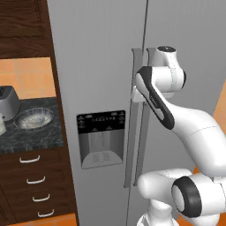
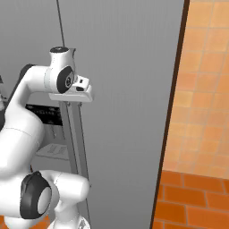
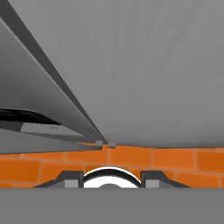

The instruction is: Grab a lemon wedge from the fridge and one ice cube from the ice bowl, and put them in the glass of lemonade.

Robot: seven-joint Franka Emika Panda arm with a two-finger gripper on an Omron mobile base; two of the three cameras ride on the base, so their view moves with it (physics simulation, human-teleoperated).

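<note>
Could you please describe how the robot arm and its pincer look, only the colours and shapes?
The arm is glossy white, built of rounded, thick segments with dark grey to black bands and round caps at the joints. Its wrist ends in a flat white block carrying the pincer, and in the hand view the pincer has two small dark fingertips.

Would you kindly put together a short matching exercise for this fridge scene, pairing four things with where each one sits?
Things:
1. ice bowl
2. dispenser panel
3. hand
4. drawers

Places:
A. set into the left door of the fridge
B. under the dark counter
C. on the dark counter, left of the fridge
D. at the top of the right door's long handle

Pairs: 1-C, 2-A, 3-D, 4-B
</note>
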